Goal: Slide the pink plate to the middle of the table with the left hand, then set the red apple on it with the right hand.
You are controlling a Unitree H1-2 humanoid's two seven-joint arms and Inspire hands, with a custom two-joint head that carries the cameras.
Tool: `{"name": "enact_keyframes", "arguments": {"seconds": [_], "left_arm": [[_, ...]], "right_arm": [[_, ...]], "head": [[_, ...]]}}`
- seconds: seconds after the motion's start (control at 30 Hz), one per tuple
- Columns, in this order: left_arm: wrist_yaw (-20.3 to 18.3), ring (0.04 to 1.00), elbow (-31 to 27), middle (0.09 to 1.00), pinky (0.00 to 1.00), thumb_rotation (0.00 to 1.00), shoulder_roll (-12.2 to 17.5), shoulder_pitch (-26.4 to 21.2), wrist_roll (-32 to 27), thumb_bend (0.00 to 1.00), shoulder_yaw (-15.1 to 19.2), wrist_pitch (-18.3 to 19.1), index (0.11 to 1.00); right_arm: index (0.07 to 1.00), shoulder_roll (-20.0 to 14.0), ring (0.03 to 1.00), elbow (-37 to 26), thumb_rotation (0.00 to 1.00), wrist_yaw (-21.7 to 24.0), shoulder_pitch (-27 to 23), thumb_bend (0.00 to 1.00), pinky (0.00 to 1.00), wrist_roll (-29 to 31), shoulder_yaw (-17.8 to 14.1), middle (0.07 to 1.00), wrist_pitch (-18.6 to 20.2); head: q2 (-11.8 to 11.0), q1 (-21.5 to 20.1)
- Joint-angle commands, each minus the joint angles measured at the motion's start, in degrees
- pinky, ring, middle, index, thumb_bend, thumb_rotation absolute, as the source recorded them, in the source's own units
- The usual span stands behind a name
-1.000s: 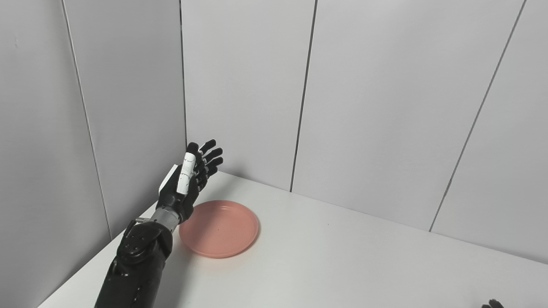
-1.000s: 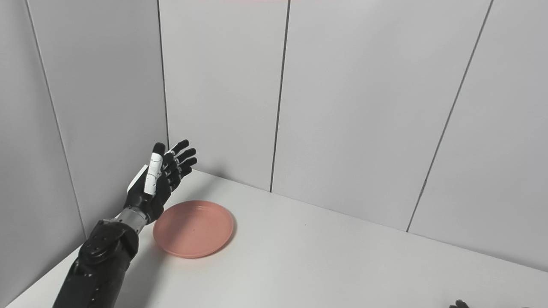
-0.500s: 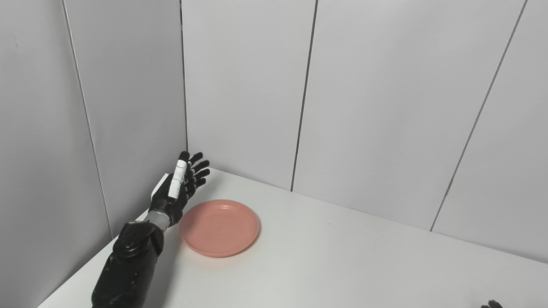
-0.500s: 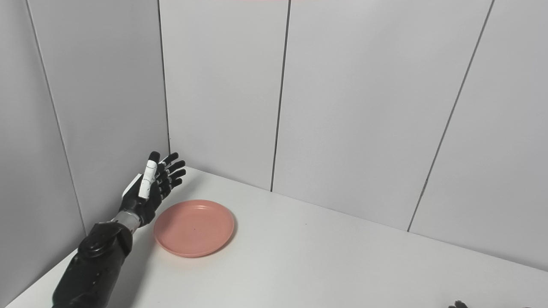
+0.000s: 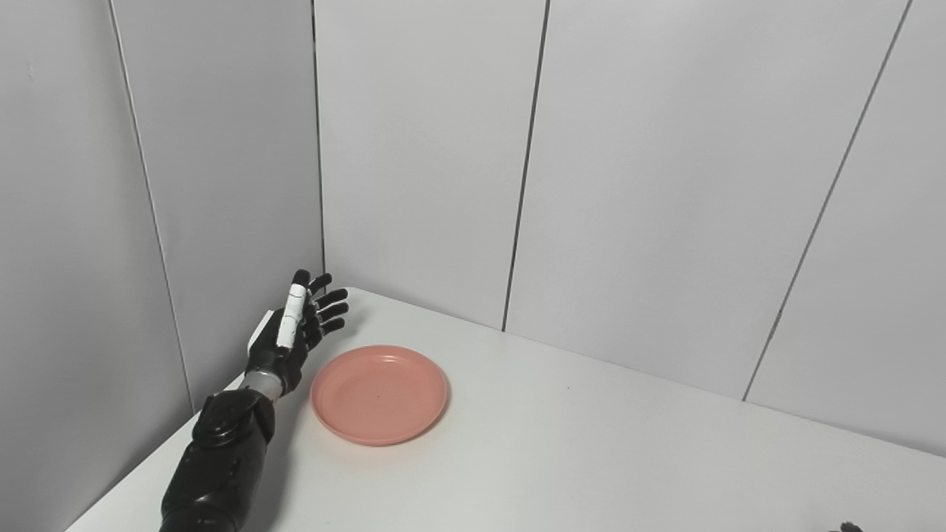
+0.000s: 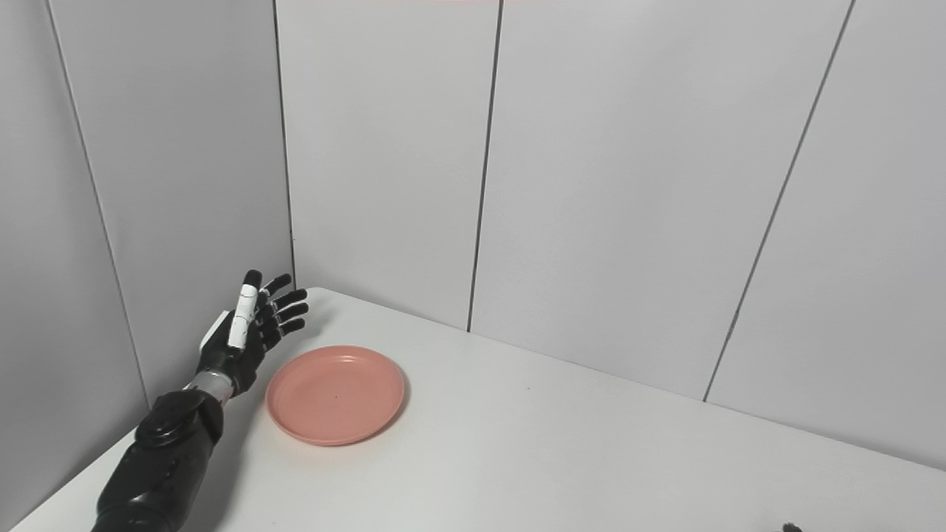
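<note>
Apparently set to push, the left hand (image 5: 295, 332) stands empty, fingers spread, just left of the plate (image 5: 379, 394) near the bench (image 5: 591, 458) corner; right hand barely visible, state unclear; no apple seen.

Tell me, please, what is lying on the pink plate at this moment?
Nothing lies on the pink plate; its whole inner surface shows bare. The open left hand is beside it, not over it. No apple is in view.

My left hand (image 5: 292, 336), fingers spread, hovers in the corner between the left wall (image 5: 214, 185) and the pink plate (image 5: 379, 394), whose right side faces bare white table (image 5: 591, 443) bounded only by the back wall (image 5: 665, 185).
</note>
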Motion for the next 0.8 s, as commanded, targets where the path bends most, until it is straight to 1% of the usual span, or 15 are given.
{"name": "enact_keyframes", "arguments": {"seconds": [0.0,0.1,0.2,0.3,0.37,0.47,0.5,0.67,0.77], "left_arm": [[-0.2,0.805,0.7,0.807,0.78,0.91,2.8,-4.0,-0.5,0.95,0.6,-3.8,0.861],[0.1,0.787,4.1,0.8,0.76,0.9,3.4,-4.8,-0.2,0.95,0.8,-5.2,0.85],[-0.4,0.79,6.9,0.798,0.76,0.9,3.9,-5.4,-0.6,0.95,1.0,-6.1,0.856],[-0.6,0.78,9.7,0.79,0.77,0.89,3.9,-5.7,-1.0,0.94,1.4,-7.1,0.86],[-0.5,0.772,10.6,0.804,0.77,0.9,3.9,-5.7,-0.7,0.93,1.1,-7.6,0.854],[-1.2,0.754,13.6,0.789,0.75,0.88,3.9,-6.1,-0.8,0.92,0.8,-9.4,0.838],[-1.4,0.751,14.3,0.788,0.75,0.87,3.9,-6.2,-0.9,0.93,0.8,-9.7,0.832],[-1.8,0.774,16.7,0.792,0.76,0.89,3.5,-6.2,0.0,0.93,-0.7,-11.4,0.833],[-1.3,0.771,16.5,0.794,0.75,0.9,2.9,-5.9,0.0,0.92,-1.4,-11.2,0.829]], "right_arm": [[0.987,1.0,0.964,2.2,1.0,-0.1,2.8,0.88,0.98,0.2,0.6,0.98,0.9],[0.988,1.1,0.964,1.9,1.0,-0.3,2.8,0.88,0.98,0.1,0.6,0.978,1.1],[0.99,1.1,0.963,1.8,1.0,-0.3,2.9,0.87,0.98,0.1,0.6,0.978,1.1],[0.998,1.0,0.971,1.7,1.0,0.0,2.9,0.87,0.99,0.4,0.6,0.985,1.2],[0.998,1.0,0.97,1.6,1.0,0.0,3.0,0.86,0.99,0.4,0.6,0.984,1.2],[0.991,1.0,0.966,1.4,1.0,0.0,3.0,0.86,0.99,0.4,0.6,0.98,1.3],[0.991,1.0,0.965,1.4,1.0,-0.1,3.0,0.86,0.98,0.4,0.7,0.98,1.3],[0.986,1.1,0.958,1.1,1.0,-0.2,3.1,0.86,0.98,0.5,0.7,0.975,1.6],[0.983,1.2,0.955,1.0,1.0,-0.2,3.1,0.87,0.97,0.5,0.7,0.971,1.6]], "head": [[0.0,0.1],[0.0,0.1],[0.1,0.0],[0.2,-0.1],[0.4,-0.1],[0.6,-0.2],[0.6,-0.2],[0.8,-0.3],[0.9,-0.6]]}}
